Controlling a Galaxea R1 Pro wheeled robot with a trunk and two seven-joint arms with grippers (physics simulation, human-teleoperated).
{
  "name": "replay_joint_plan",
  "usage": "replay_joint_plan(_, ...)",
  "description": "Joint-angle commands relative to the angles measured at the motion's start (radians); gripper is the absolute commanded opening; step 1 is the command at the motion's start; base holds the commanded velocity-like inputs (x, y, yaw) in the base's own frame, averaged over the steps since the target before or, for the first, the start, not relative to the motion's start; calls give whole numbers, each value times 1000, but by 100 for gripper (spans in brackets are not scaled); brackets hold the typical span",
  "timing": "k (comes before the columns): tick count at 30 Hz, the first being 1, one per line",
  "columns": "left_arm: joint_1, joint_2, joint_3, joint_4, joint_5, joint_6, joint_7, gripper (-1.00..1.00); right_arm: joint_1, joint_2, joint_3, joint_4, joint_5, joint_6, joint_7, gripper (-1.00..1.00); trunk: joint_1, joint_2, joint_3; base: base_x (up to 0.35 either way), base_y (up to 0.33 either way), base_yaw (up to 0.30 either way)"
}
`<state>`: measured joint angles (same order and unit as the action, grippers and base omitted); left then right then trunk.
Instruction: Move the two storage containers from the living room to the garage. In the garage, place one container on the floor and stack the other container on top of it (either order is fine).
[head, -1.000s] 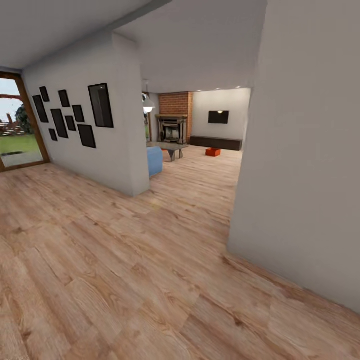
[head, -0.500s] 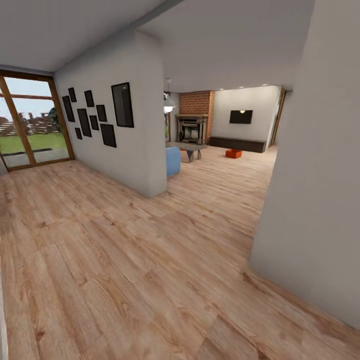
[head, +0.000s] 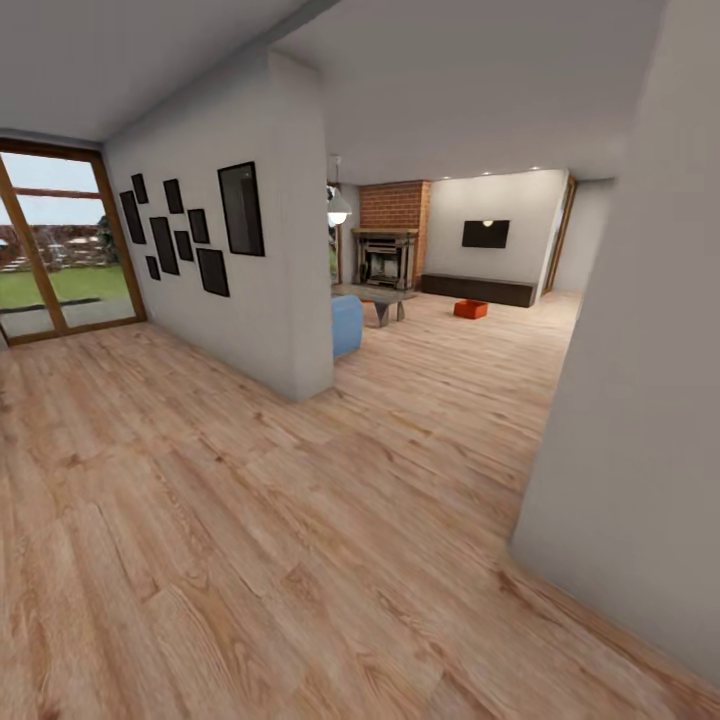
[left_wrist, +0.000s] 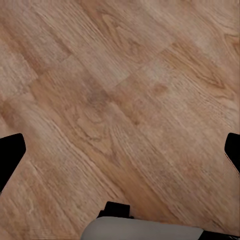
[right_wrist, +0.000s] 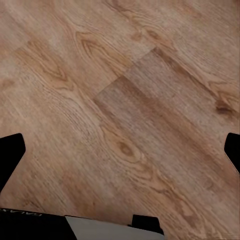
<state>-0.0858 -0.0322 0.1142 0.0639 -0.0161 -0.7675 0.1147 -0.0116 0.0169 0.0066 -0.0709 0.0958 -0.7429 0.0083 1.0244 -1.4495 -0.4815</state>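
One orange-red storage container (head: 470, 309) sits far ahead on the plank floor of the living room (head: 450, 330), in front of a low dark cabinet. A second container is not visible. The garage and its concrete floor are out of view. In the left wrist view my left gripper (left_wrist: 120, 150) is open, its black fingertips (left_wrist: 10, 156) at the picture's edges and only wood planks between them. In the right wrist view my right gripper (right_wrist: 120, 150) is open the same way, its fingertips (right_wrist: 10, 155) wide apart above bare planks.
A white partition wall (head: 285, 260) hung with black frames stands left of the passage, and a grey wall corner (head: 620, 440) stands close on the right. Beyond are a blue sofa end (head: 346, 324), a coffee table (head: 385, 298), a brick fireplace (head: 385, 255) and glass doors (head: 60, 250).
The head view has swung left: the glass doors now show more fully, and the right wall corner and the living room opening sit further right. Nothing in the scene itself moved.
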Motion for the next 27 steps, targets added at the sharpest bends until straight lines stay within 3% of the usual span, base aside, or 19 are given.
replay_joint_plan(1, -2, 0, 4, 4, -2, -6, 2, 100, -1, 0, 0, 1, 4, -3, -1, 100, 1, -1, -1, 325, 0, 0)
replay_joint_plan(27, -2, 0, 4, 4, -2, -6, 2, 100, -1, 0, 0, 1, 3, -4, 1, 100, 1, -1, -1, 325, 0, 0)
